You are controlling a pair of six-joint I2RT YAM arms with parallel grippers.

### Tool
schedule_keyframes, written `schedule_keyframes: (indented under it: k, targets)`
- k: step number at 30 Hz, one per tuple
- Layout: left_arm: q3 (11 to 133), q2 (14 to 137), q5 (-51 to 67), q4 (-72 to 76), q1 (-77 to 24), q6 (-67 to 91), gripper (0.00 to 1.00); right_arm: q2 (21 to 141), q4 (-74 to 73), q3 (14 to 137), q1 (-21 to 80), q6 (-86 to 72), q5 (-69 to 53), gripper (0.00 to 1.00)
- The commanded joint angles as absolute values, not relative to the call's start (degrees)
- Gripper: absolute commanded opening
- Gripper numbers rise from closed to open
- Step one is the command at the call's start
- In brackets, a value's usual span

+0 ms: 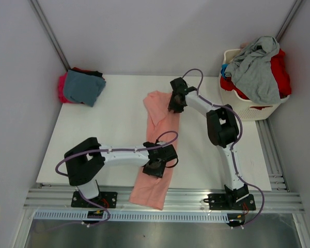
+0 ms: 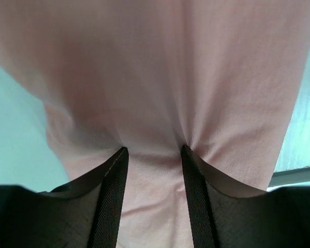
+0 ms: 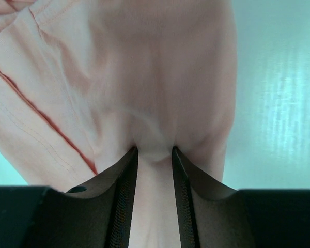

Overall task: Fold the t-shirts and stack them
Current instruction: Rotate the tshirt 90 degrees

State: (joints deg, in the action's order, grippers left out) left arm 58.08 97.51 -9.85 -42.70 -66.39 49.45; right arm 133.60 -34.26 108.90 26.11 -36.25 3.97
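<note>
The salmon-pink t-shirt (image 1: 160, 121) lies as a long narrow strip from the table's middle back down to the front edge, where its near end hangs over. My left gripper (image 1: 156, 166) is on its near part, jaws opening around a pinch of cloth (image 2: 154, 150). My right gripper (image 1: 175, 103) is at its far end, jaws part open around gathered cloth (image 3: 154, 150). A red seam (image 3: 41, 113) shows on the shirt in the right wrist view. A folded stack sits at the far left, with a teal-blue shirt (image 1: 82, 87) on top of magenta (image 1: 62, 89) and black ones.
A white slotted laundry basket (image 1: 248, 109) stands at the back right, heaped with a grey shirt (image 1: 258, 67) and a red one (image 1: 282, 72). Aluminium rails (image 1: 196, 199) run along the table's front and right side. Walls close in on the left and at the back.
</note>
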Motion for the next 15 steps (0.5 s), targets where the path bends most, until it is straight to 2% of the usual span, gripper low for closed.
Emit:
schedule_keyframes:
  k: [1, 3, 8, 15]
  targets:
    - [56.5, 98.4, -4.0, -43.9, -69.4, 49.3, 0.51, 137.3, -32.1, 110.9, 27.0, -35.1, 3.3, 0.37]
    - [56.0, 96.8, -4.9, -44.2, -70.0, 49.8, 0.52, 136.8, -31.8, 110.8, 27.2, -34.4, 4.2, 0.38]
    - [56.0, 92.2, -8.5, -46.8, -70.7, 51.1, 0.62, 132.3, -29.2, 107.4, 27.4, -29.2, 9.6, 0.42]
    - [57.1, 86.5, -12.2, -52.2, -70.8, 52.9, 0.70, 125.5, -31.4, 107.4, 25.4, -23.8, 13.7, 0.54]
